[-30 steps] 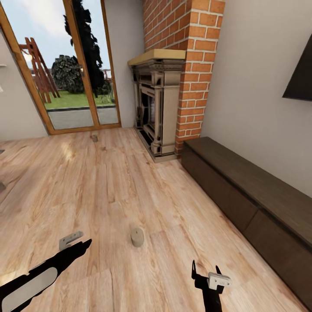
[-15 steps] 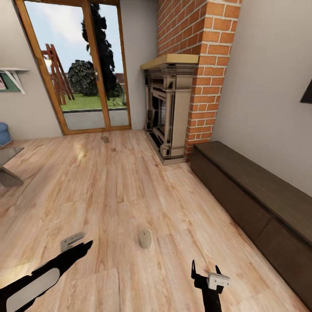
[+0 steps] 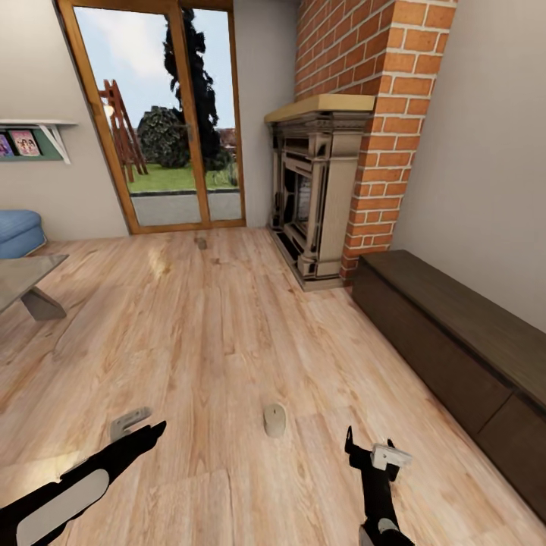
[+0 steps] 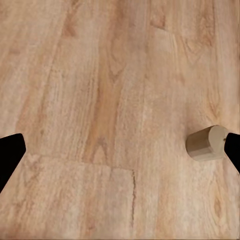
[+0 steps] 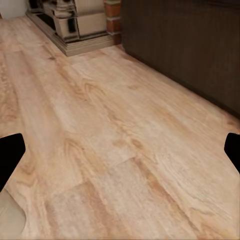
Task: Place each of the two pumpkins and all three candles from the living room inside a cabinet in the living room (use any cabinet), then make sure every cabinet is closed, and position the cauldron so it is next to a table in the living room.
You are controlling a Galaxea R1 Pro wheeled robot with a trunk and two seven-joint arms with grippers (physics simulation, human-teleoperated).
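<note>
A stubby beige candle (image 3: 274,419) lies on the wood floor just ahead of me, between my two grippers. The left wrist view catches this candle (image 4: 205,144) beside one fingertip. A second candle (image 3: 201,243) sits far off near the glass door. The long dark-brown cabinet (image 3: 455,341) runs along the right wall with its fronts shut, and its face (image 5: 185,45) is in the right wrist view too. The grey table (image 3: 23,277) pokes in at the left edge. My left gripper (image 3: 144,426) and right gripper (image 3: 369,447) hover open and empty over the floor. The pumpkins are out of view.
A carved stone fireplace (image 3: 315,197) stands under the brick chimney, next to the cabinet's far end. The glass patio door (image 3: 159,114) is at the back. At far left are a blue seat (image 3: 15,231) and a wall shelf (image 3: 30,140).
The whole view has swung leftward, bringing the table, blue seat and shelf into the picture. The right gripper sits a little higher in the frame; the candles have not moved on the floor.
</note>
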